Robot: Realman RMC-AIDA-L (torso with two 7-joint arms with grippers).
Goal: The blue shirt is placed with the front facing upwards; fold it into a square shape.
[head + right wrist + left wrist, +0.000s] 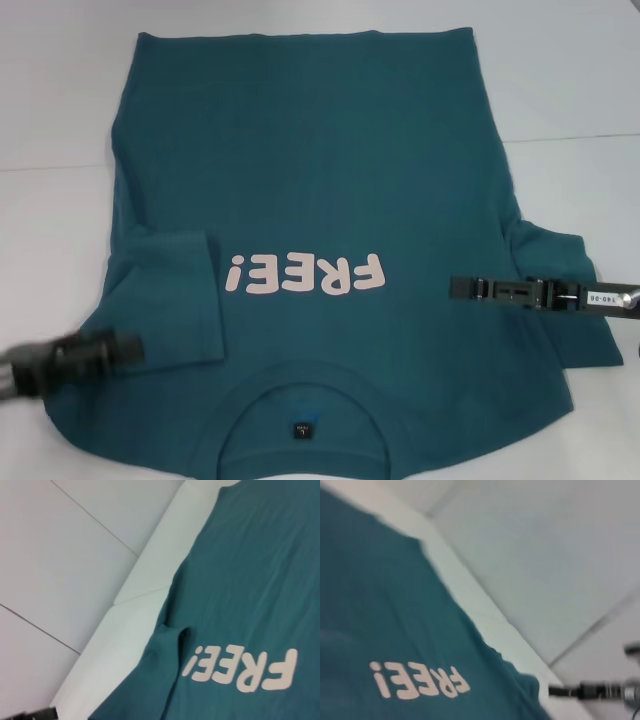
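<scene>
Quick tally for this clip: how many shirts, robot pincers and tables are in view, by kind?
Shirts: 1, the blue shirt, front up.
Pincers: 2, the left pincer over the left sleeve and the right pincer over the right sleeve.
Tables: 1, the white table.
Total: 4

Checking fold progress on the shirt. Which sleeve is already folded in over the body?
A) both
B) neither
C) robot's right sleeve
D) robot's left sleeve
D: in the head view the left sleeve lies folded over the front of the shirt beside the lettering, while the right sleeve is spread out to the side under the right gripper; the left gripper is at the folded sleeve.
</scene>
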